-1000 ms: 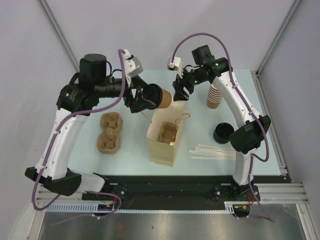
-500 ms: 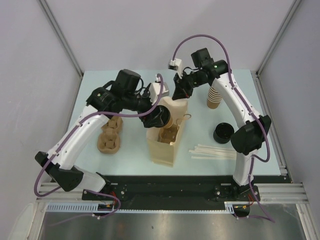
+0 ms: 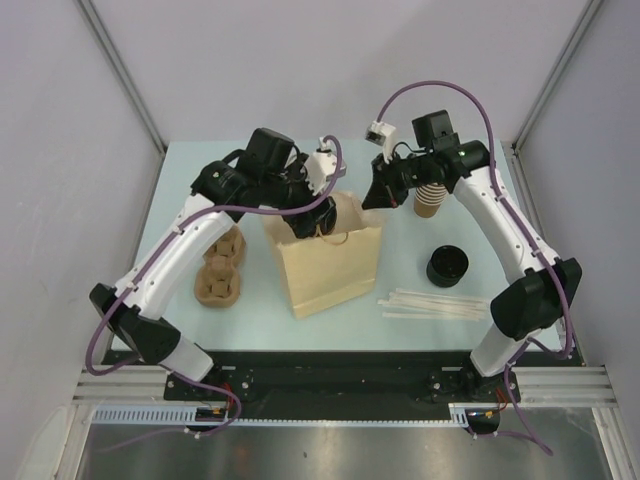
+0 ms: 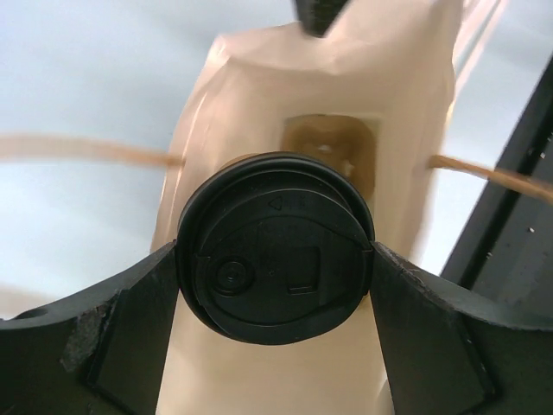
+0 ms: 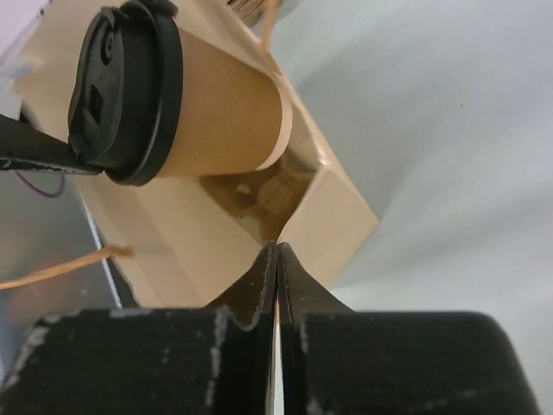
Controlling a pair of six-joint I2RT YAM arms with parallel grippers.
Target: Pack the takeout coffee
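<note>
Pale-blue tabletop (image 3: 250, 325) was seen below. The takeout coffee (image 5: 173, 95) was grasped at its lid by the left claw (image 4: 275, 251), long axis pointed base-first into the paper bag (image 3: 325, 270) ahead, where a pulp carrier (image 5: 259, 194) was lodged. The bag's rim was pinched by the right claw (image 5: 276, 259).

You will find no word, brand or number to read anywhere. The only sign is a small raised triangle (image 4: 275, 205), pointing left, moulded near the far edge of the round black plastic lid (image 4: 275, 259) (the mark beside it is too faint to tell).
</note>
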